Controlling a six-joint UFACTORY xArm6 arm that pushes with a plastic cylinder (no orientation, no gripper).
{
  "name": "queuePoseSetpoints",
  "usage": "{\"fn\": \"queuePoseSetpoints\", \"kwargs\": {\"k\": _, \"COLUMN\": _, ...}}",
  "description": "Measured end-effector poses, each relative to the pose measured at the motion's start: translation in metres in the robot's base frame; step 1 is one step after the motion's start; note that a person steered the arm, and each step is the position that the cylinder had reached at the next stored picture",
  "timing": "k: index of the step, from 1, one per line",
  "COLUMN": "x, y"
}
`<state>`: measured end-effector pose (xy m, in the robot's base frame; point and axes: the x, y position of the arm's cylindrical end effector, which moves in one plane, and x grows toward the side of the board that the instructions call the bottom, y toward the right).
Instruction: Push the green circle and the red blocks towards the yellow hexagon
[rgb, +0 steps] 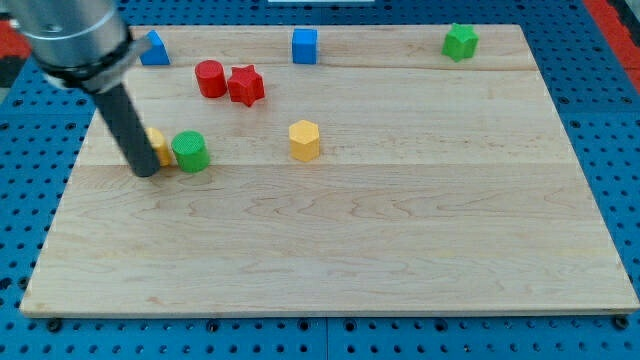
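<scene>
Green circle: the green circle (189, 151) sits at the board's left side, about level with the yellow hexagon (305, 140), which lies at its 3 o'clock, well apart.
Red blocks: the red circle (210, 78) and the red star (246, 85) stand just beside each other, at about 10 to 11 o'clock from the yellow hexagon.
My tip: my tip (146, 172) rests on the wood at roughly 8 o'clock of the green circle, near it; I cannot tell if they touch.
Key relation: from my tip the green circle lies at about 2 o'clock and the hexagon beyond it at 3 o'clock, so I judge a push toward the view's right carries the circle the right way.
Obstacle: a small yellow block (158, 144), partly hidden by my rod, sits between rod and green circle; it may get shoved along.
Tool state: I have no jaws, only a bare rod, holding nothing.
Others: blue triangle (154, 48), blue cube (304, 46), green star (460, 41) along the 12 o'clock edge of the board (400, 250).
</scene>
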<state>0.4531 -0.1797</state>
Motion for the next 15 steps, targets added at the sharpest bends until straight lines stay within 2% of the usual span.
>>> {"fn": "queuePoseSetpoints", "kwargs": {"k": 1, "x": -0.024, "y": 0.037}}
{"fn": "queuePoseSetpoints", "kwargs": {"k": 2, "x": -0.043, "y": 0.037}}
{"fn": "queuePoseSetpoints", "kwargs": {"k": 3, "x": -0.059, "y": -0.009}}
{"fn": "queuePoseSetpoints", "kwargs": {"k": 4, "x": -0.077, "y": 0.004}}
{"fn": "queuePoseSetpoints", "kwargs": {"k": 5, "x": -0.041, "y": 0.075}}
{"fn": "queuePoseSetpoints", "kwargs": {"k": 6, "x": -0.023, "y": 0.058}}
{"fn": "queuePoseSetpoints", "kwargs": {"k": 7, "x": -0.063, "y": 0.021}}
{"fn": "queuePoseSetpoints", "kwargs": {"k": 8, "x": -0.132, "y": -0.028}}
{"fn": "queuePoseSetpoints", "kwargs": {"k": 9, "x": -0.158, "y": 0.012}}
{"fn": "queuePoseSetpoints", "kwargs": {"k": 10, "x": -0.158, "y": 0.08}}
{"fn": "queuePoseSetpoints", "kwargs": {"k": 12, "x": -0.158, "y": 0.091}}
{"fn": "queuePoseSetpoints", "kwargs": {"k": 14, "x": -0.186, "y": 0.094}}
{"fn": "queuePoseSetpoints", "kwargs": {"k": 15, "x": -0.157, "y": 0.137}}
